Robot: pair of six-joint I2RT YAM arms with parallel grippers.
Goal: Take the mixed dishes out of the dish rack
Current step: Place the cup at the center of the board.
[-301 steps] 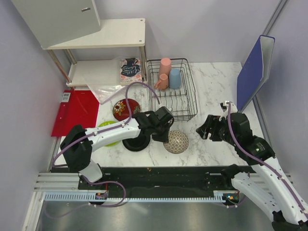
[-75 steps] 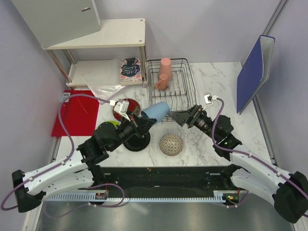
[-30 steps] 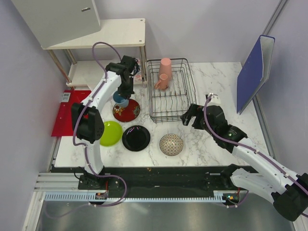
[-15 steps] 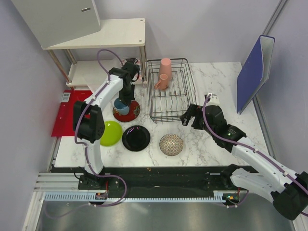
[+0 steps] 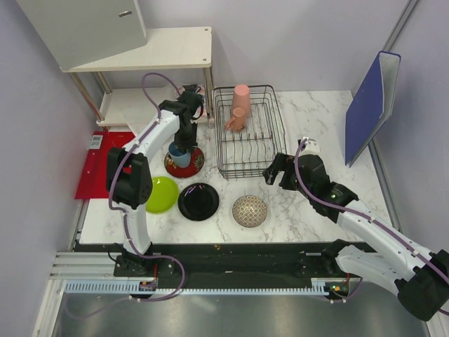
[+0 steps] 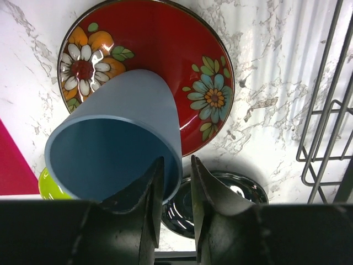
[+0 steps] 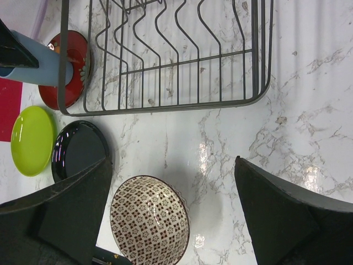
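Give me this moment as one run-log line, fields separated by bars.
left gripper: letting go of blue cup above red plate | right gripper: open, empty, near rack | in rack: pink cup, pink mug

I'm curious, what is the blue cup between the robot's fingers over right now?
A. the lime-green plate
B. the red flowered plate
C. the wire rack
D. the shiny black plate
B: in the left wrist view, the light-blue cup, its rim between the left gripper's parted fingers, lies over the dark red patterned plate, whose painted flowers show on either side of it.
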